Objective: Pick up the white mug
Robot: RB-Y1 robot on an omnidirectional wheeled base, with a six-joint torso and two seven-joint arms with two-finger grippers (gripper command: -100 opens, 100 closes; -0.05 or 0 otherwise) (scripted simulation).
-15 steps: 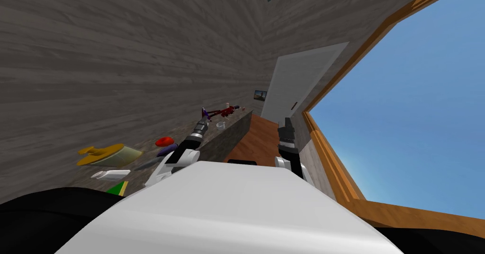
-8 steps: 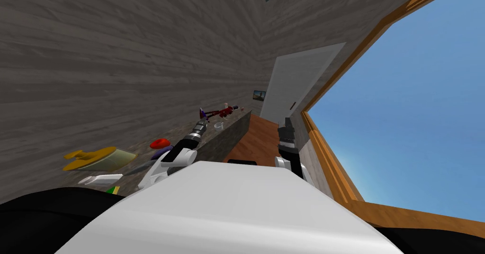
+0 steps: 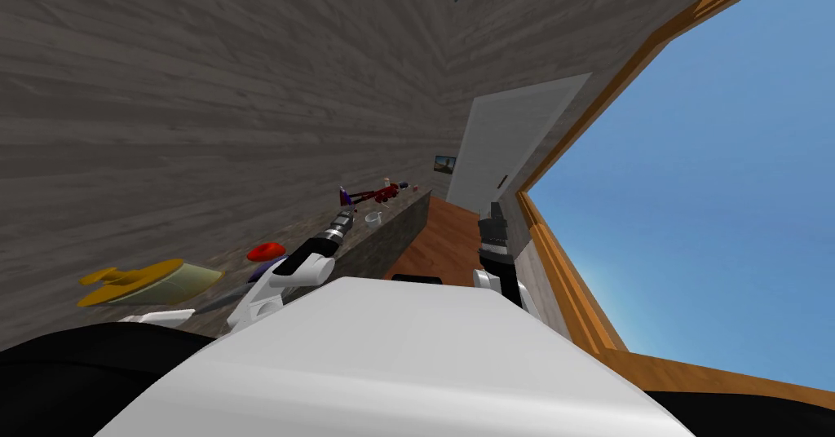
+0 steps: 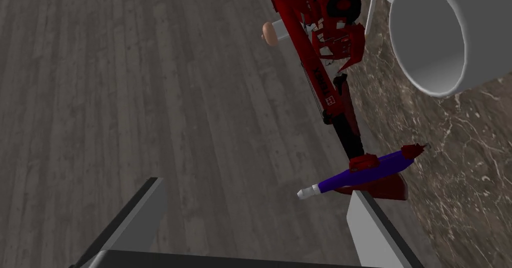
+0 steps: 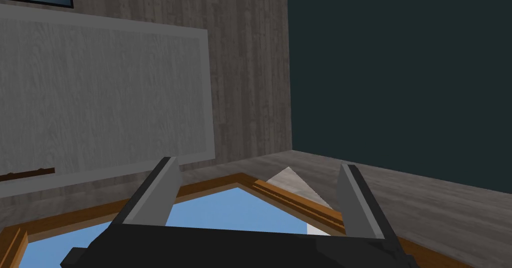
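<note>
We are on the approach and the white mug [image 4: 440, 35] is not yet taken. It stands on the brown marbled counter [image 4: 465, 170] near the counter's far end, and in the head view it [image 3: 373, 218] is at about three o'clock of the left gripper [image 3: 346, 212], near but not touching. In the left wrist view the left gripper [image 4: 256, 187] has its two fingers wide apart and nothing between them. If we take its pointing direction as twelve o'clock, the mug is at about one o'clock, outside the gap, with its open mouth turned toward this camera. The gripper points more to the grey plank wall [image 4: 125, 80] than to the mug. Between them lie a red toy vehicle [image 4: 325, 55] with a long arm and a purple pen-like thing [image 4: 365, 172], which is just beside the tip of the finger nearer the mug. The right gripper [image 5: 259, 163] hangs at about three o'clock of the mug in the head view, well apart, with the fingers spread and empty. We judge that the main danger is the aim: if the hand goes straight on, the fingers pass beside the mug, or one blade hits its wall from outside and pushes it along the counter. A turn toward the mug could sweep the pen or the toy against it. Also the round, smooth wall may slip between thin blades if the hold is off-centre.
</note>
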